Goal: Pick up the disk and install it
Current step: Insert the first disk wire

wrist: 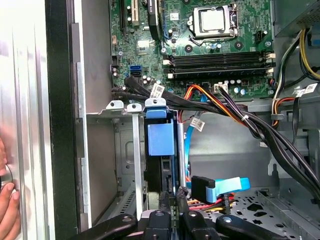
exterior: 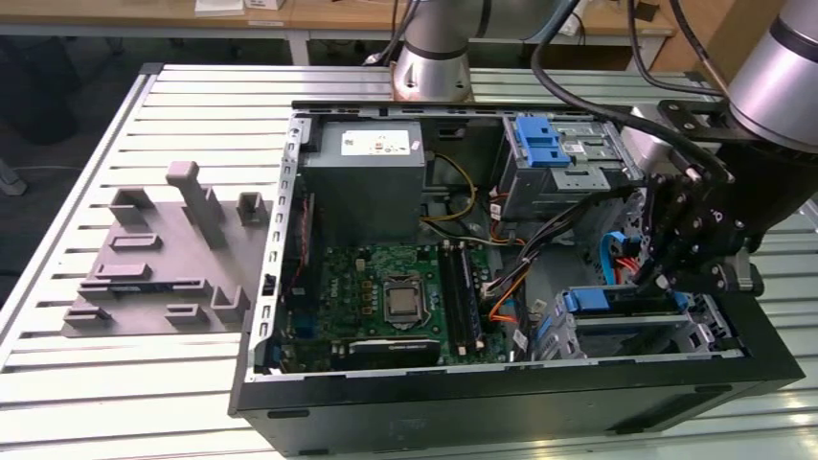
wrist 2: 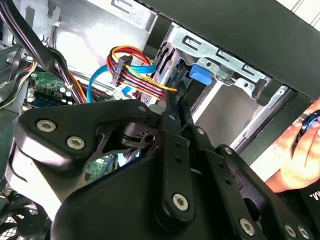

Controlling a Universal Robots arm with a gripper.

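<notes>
PC case [exterior: 511, 402] lies open on the slatted table [exterior: 77, 402], w/ the board [exterior: 397, 297] facing up. Arm comes in from the exterior view's right & the gripper [exterior: 665, 273] is down inside the case, at the drive bay [exterior: 696, 331] in the corner nearest the camera on that side.

Disk [wrist: 161, 150] stands on edge in the bay slot, blue rail tab up top, dark body below it. In the first wrist view the fingertips [wrist: 170, 197] are narrow, pinched on the disk's end edge, one each side. In the second wrist view the gripper [wrist 2: 175, 107] linkage blocks most of the scene; past it the blue tab [wrist 2: 201, 74] sits against the bay's metal frame [wrist 2: 220, 55]. Disk looks well into the slot, can't tell if fully seated.

Red/orange/yellow wire bundle [wrist 2: 135, 70] & a blue SATA cable [wrist: 220, 187] run just beside the bay. Grey PSU [exterior: 371, 158] and a 2nd cage w/ blue latch [exterior: 543, 144] sit at the far end of the case. Grey fixture plate [exterior: 160, 254] on the table, exterior view's left, right beside the case.

A person's hand [wrist 2: 300, 152] rests at the case's outer wall, near the bay; same hand [wrist: 6, 205] at the first wrist view's edge.
</notes>
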